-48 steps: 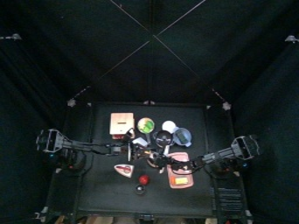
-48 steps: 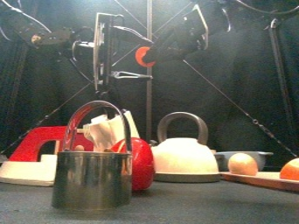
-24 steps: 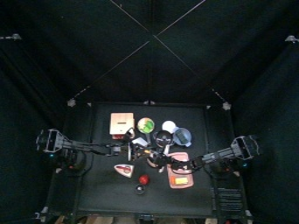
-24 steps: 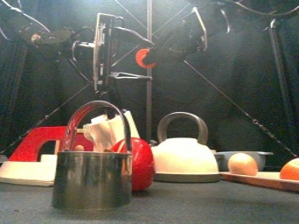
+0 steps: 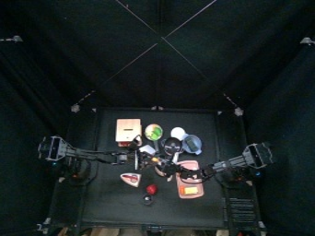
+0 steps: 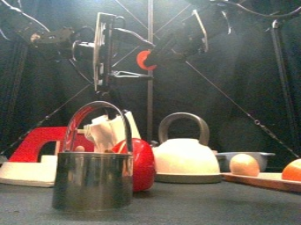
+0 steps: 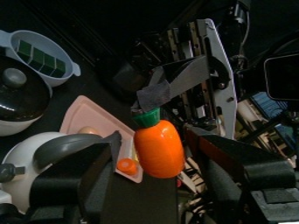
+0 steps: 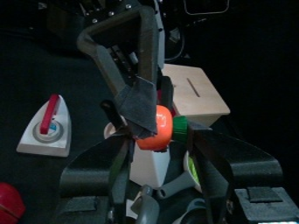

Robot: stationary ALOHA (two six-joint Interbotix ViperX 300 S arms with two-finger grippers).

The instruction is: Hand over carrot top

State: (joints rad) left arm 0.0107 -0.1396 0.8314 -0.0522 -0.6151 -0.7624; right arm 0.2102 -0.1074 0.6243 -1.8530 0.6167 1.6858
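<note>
The orange carrot [image 7: 159, 150] with its green top [image 7: 147, 113] hangs in the air above the table's middle. My right gripper [image 8: 162, 131] is shut on it, its jaws pressing the carrot [image 8: 149, 122] near the green top [image 8: 187, 128]. My left gripper [image 7: 158, 144] is open, its two jaws standing wide on either side of the orange body without touching it. In the front view the carrot [image 6: 146, 60] shows high up between the left gripper [image 6: 104, 54] and the right gripper [image 6: 177, 39]. From above, both arms meet near the carrot [image 5: 155, 158].
On the table below stand a steel cup with a handle [image 6: 91, 180], a red ball-shaped thing [image 6: 140, 163], a white kettle [image 6: 186, 158], a red and white iron [image 6: 33, 151] and a tray [image 6: 268, 182] with an egg [image 6: 244, 164]. A tan box [image 5: 127, 130] lies further back.
Both arms stay almost still with the carrot between them. The right gripper keeps its hold and the left jaws remain wide.
</note>
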